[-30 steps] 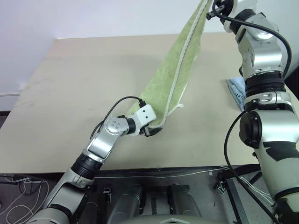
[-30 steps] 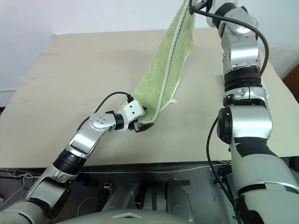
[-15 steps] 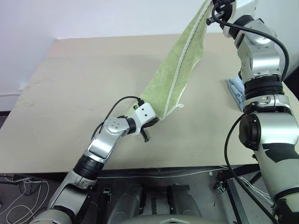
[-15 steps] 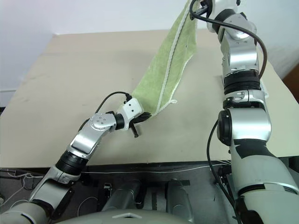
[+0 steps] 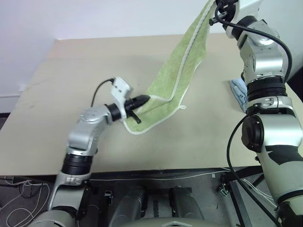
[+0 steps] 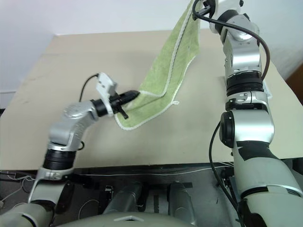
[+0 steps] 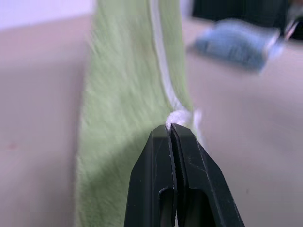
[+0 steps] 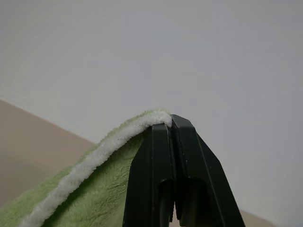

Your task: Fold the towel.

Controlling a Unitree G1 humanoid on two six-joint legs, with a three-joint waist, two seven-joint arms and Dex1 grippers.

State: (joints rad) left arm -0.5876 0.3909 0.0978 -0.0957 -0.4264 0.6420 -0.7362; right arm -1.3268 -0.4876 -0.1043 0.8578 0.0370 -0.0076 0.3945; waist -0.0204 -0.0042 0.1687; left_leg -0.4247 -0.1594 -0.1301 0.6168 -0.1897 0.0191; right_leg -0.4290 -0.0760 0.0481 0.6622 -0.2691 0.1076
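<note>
You're pinching the towel (image 5: 175, 80) by two edges above the table (image 5: 57, 104): right gripper (image 8: 171, 122) clamping the top, left gripper (image 7: 171, 127) clamping the lower edge, probably stretching it for folding.

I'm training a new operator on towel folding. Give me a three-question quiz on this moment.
1. True or false: the left hand is shut on the towel.
2. What does the right hand pinch? A) the towel's white edging B) the blue cloth C) nothing
3. Fill in: the blue cloth lies on the ___.

Key: 1 true; 2 A; 3 table.
</note>
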